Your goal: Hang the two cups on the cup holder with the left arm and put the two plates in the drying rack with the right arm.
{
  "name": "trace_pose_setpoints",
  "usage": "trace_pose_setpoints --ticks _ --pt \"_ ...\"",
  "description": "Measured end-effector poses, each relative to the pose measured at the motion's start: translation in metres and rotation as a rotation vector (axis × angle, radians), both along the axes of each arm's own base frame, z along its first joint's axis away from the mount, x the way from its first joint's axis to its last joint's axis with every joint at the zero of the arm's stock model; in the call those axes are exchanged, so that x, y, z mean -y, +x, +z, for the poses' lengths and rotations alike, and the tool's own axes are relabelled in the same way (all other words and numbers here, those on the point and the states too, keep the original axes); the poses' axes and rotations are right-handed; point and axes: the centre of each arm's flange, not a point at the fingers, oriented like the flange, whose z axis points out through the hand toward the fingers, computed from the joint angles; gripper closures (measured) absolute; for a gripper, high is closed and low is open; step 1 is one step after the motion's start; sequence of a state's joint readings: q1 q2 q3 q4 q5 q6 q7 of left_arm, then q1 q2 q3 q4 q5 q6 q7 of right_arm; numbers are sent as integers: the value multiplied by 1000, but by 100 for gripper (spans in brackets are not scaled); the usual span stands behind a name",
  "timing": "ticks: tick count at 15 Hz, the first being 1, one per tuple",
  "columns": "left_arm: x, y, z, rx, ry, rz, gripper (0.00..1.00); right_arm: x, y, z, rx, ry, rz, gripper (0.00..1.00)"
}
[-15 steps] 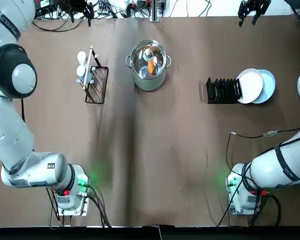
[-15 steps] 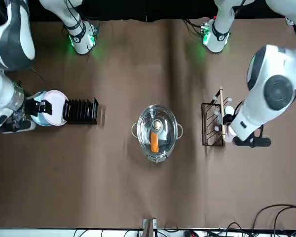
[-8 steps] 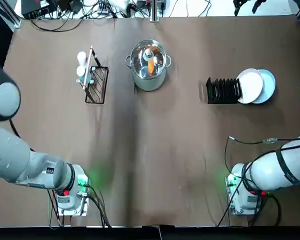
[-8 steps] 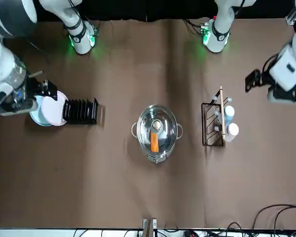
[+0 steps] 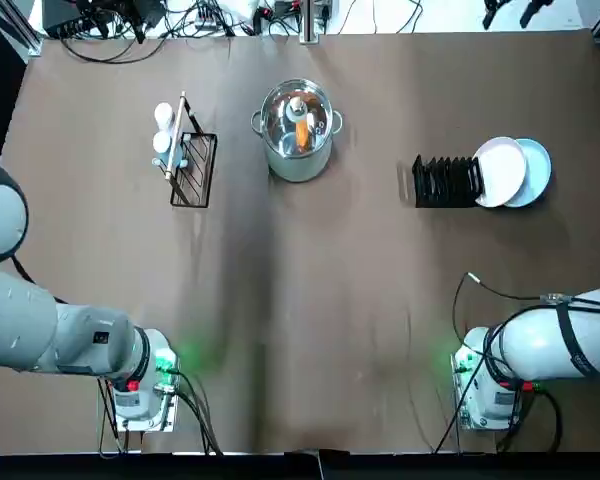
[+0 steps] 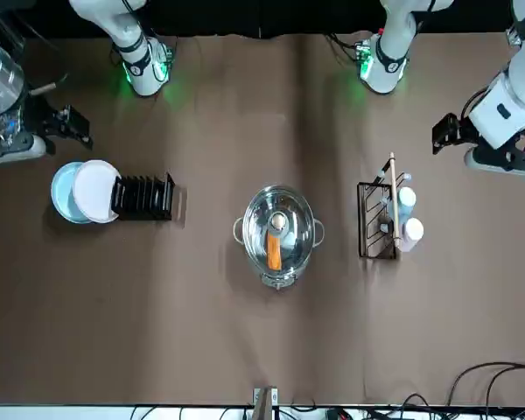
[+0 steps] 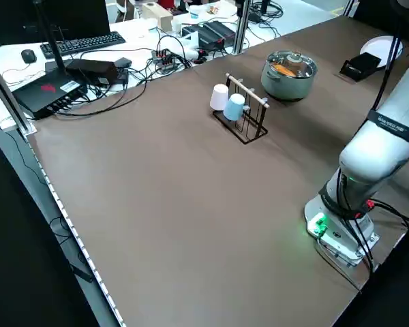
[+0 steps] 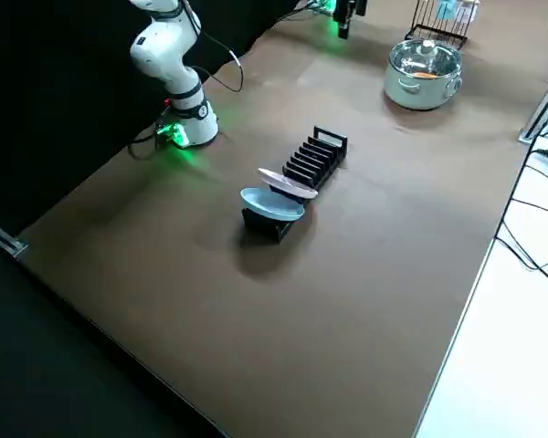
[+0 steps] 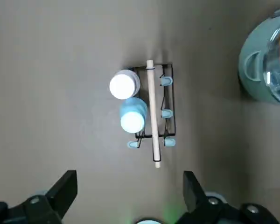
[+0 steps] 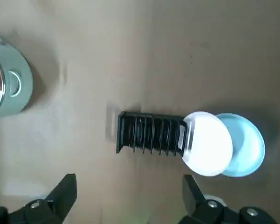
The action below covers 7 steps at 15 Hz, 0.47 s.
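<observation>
The white cup (image 9: 124, 85) and the light blue cup (image 9: 132, 119) hang side by side on the cup holder (image 5: 192, 170), against its wooden bar (image 9: 151, 116). My left gripper (image 9: 129, 176) is open and empty, high above the holder and toward my base (image 6: 446, 133). The white plate (image 5: 500, 172) and the light blue plate (image 5: 535, 172) lean tilted at the outer end of the drying rack (image 5: 446, 181). My right gripper (image 10: 129, 178) is also open and empty, hovering above and short of the rack (image 6: 68, 125).
A steel pot (image 5: 297, 128) holding an orange item stands at the back middle, between holder and rack. Cables and electronics (image 7: 88, 71) lie beyond the table's far and left edges. The arm bases (image 5: 140, 385) glow green at the near edge.
Both grippers have pulled back toward the bases and risen: the left one away from the cups on the holder, the right one away from the plates at the rack. Cups and plates stay put.
</observation>
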State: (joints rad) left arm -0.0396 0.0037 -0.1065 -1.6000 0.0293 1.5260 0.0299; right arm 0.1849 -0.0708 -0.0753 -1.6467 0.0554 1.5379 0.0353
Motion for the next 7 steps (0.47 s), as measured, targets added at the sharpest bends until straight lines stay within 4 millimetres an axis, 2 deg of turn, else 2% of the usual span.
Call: trace_pose_setpoints --ticks 3,7 --pt "8 1 -4 -2 21 -19 0 8 -11 0 4 -1 -10 0" --pt "9 2 -4 3 23 -17 0 10 -7 2 50 -13 -13 0"
